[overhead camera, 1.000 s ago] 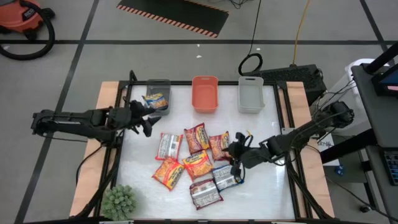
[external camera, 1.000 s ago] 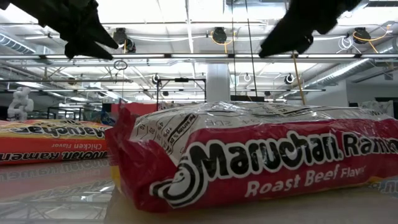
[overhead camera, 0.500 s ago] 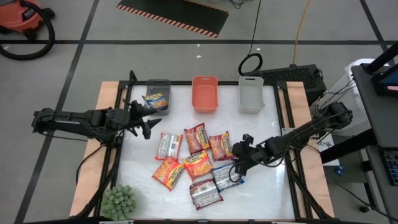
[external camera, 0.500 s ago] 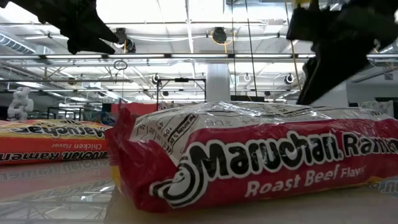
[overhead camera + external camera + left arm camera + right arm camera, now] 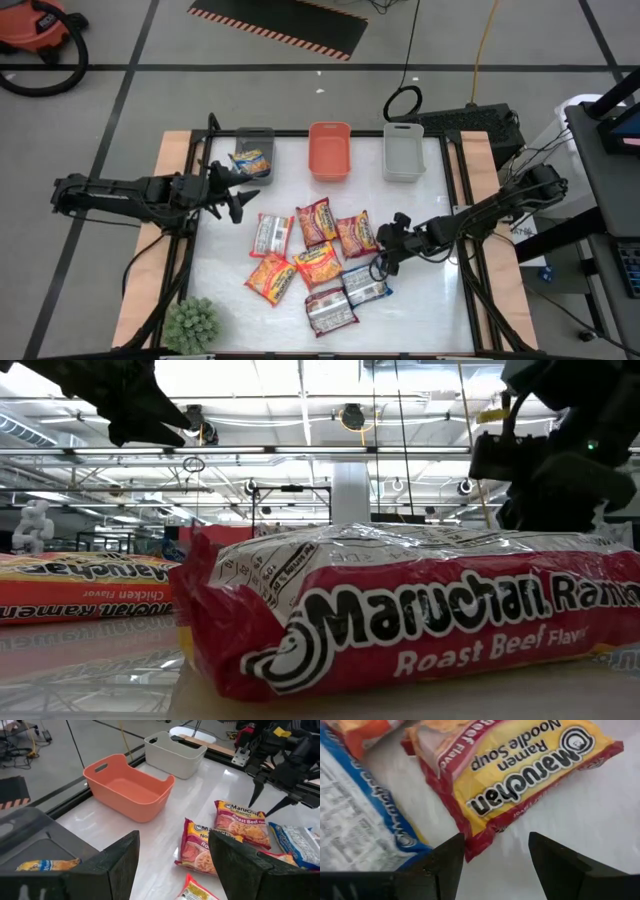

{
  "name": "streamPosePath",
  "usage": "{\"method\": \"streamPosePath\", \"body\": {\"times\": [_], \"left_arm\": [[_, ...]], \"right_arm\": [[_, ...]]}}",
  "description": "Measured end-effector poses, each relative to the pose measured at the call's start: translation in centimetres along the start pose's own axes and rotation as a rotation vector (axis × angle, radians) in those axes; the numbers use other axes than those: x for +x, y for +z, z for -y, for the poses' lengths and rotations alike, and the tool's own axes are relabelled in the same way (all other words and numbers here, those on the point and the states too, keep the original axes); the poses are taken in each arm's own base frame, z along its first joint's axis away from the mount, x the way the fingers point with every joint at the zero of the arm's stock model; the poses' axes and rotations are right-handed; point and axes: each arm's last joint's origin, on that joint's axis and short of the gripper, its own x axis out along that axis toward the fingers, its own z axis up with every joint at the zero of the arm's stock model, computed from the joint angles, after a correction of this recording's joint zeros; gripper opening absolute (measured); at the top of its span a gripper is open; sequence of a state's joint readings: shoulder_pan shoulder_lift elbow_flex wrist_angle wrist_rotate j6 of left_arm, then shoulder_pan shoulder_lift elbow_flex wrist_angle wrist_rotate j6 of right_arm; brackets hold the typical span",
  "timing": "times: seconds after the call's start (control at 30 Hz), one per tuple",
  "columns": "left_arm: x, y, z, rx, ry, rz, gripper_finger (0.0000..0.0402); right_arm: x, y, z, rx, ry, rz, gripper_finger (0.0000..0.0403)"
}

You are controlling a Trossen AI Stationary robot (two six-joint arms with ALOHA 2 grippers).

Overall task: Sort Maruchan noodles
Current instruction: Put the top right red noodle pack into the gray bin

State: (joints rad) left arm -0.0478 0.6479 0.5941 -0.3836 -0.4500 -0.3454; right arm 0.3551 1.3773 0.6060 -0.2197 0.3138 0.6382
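One orange-yellow Maruchan packet [image 5: 249,160] lies in the dark grey bin [image 5: 255,142] (seven packets [image 5: 315,262] remain mid-tabletop), while the right hand [image 5: 381,262], fingers apart and empty, hovers over a roast-beef packet [image 5: 517,767]; the left hand [image 5: 238,192] waits open.

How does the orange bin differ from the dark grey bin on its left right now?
The orange plastic bin is bright orange and holds nothing; the dark grey plastic bin is dull charcoal and already holds one blue-and-yellow crinkly noodle packet. The orange bin stands in the middle of the row, the dark grey bin at its left end, nearest the left gripper. Both are rectangular, open-topped and upright.
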Motion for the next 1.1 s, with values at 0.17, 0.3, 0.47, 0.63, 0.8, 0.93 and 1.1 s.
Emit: {"method": "streamPosePath", "body": {"times": [0.17, 0.3, 0.47, 0.63, 0.8, 0.93, 1.1], "left_arm": [[0.1, 0.1, -0.2, 0.009, 0.02, 0.005, 0.0241], [0.1, 0.2, -0.3, 0.021, 0.029, 0.014, 0.0241], [0.2, 0.7, -0.3, 0.017, 0.024, 0.058, 0.0241], [0.2, 1.1, -0.3, 0.019, 0.018, 0.094, 0.0241], [0.2, 1.2, -0.2, 0.04, 0.014, 0.111, 0.0241], [0.1, 1.4, -0.2, 0.056, 0.012, 0.123, 0.0241], [0.1, 1.4, -0.2, 0.065, 0.012, 0.128, 0.0241]], "right_arm": [[1.0, -0.9, 0.6, -0.007, 0.062, 0.094, 0.0217], [1.5, -1.7, 1.3, 0.022, 0.095, 0.151, 0.0213], [1.9, -2.9, 2.0, 0.025, 0.097, 0.154, 0.0192], [2.1, -3.8, 2.6, 0.048, 0.109, 0.183, 0.0151], [2.2, -4.4, 3.0, 0.041, 0.134, 0.236, 0.0094], [2.2, -4.5, 3.1, 0.001, 0.124, 0.263, 0.0039], [2.2, -4.4, 3.2, -0.048, 0.093, 0.282, 0.0006]]}}
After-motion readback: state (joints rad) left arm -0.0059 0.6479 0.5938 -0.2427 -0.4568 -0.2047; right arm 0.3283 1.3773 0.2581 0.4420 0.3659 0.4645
